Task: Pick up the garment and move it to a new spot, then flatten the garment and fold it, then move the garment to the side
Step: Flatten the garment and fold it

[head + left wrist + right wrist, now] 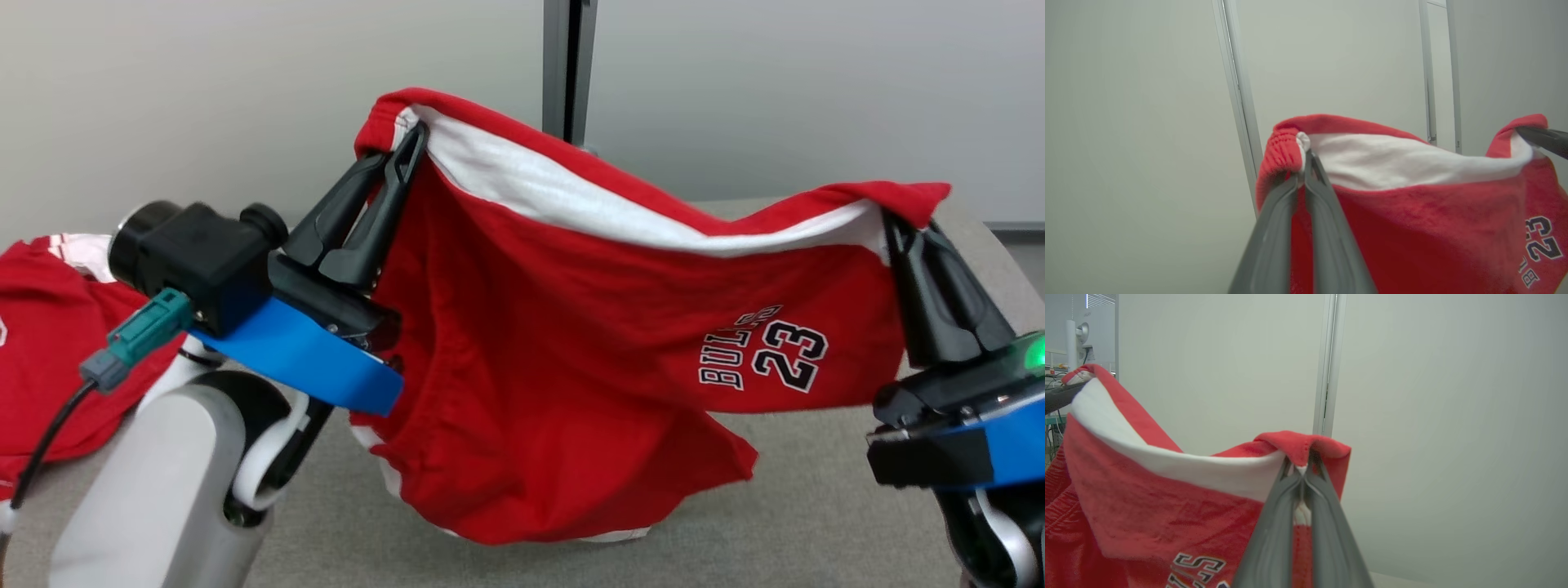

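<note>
1. Shorts (571, 327), red with "BULLS 23", hang over the tabletop (816, 506), stretched between both arms.
2. Left gripper (406, 151) and right gripper (894, 224): jaws pinched shut on opposite ends of the top edge.
3. Step: likely carrying to a new spot. Next, lower and spread flat.

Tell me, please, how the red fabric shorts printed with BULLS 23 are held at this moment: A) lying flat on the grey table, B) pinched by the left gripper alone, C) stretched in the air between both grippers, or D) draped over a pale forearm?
C: the left gripper and the right gripper are each shut on a top corner of the red fabric shorts, which hang between them.
</note>
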{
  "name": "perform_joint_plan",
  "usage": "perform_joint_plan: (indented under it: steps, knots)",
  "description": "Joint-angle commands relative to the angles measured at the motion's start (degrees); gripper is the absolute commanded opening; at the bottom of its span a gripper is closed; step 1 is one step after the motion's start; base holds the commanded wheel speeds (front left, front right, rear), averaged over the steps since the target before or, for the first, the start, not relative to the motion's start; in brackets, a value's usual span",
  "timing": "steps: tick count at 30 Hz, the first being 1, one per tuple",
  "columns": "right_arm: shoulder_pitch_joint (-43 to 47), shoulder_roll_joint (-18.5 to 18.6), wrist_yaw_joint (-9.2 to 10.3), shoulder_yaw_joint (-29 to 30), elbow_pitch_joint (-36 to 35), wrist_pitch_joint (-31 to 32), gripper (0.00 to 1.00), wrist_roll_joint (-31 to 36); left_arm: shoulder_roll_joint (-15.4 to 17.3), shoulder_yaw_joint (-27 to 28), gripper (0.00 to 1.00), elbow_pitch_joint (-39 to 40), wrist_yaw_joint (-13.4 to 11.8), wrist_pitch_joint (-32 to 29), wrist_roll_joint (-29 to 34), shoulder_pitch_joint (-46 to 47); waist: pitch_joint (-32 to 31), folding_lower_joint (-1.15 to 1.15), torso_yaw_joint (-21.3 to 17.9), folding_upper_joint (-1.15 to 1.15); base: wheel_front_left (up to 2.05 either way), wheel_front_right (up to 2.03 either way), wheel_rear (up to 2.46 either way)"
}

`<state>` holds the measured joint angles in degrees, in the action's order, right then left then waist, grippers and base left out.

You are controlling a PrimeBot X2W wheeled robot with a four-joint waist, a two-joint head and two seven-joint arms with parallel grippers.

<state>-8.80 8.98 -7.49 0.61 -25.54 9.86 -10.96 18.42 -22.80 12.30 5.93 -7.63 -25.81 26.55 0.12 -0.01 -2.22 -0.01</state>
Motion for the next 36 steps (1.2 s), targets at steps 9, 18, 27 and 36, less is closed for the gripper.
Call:
perform_joint_plan:
  steps: [9,18,27,36]
  knots:
    - [-22.64,2.07,-0.01,-5.54,19.13,0.07,0.0,-3.5,-1.99,4.15,0.0,-14.74,0.14,0.19,-2.97,16.54,13.96,0.01,-2.87,0.01,0.0,0.0,0.0]
    - [-48.23,-2.75,-0.01,-6.41,39.09,-9.65,0.0,1.47,-4.36,4.56,0.0,-33.45,0.85,7.85,-0.47,37.49,22.21,0.01,-5.24,0.01,0.0,0.0,0.0]
    - [-38.7,-5.38,-0.01,-9.63,52.53,-18.92,0.0,-0.63,-6.79,-0.19,0.0,-41.38,1.61,13.16,-5.63,25.69,24.12,0.01,-4.43,0.01,0.0,0.0,0.0]
    - [-25.88,-5.72,-0.01,-5.24,54.7,-24.04,0.0,-2.91,-6.37,-5.66,0.0,-36.3,1.66,18.02,-10.12,10.09,21.44,0.01,-3.27,0.01,0.0,0.0,0.0]
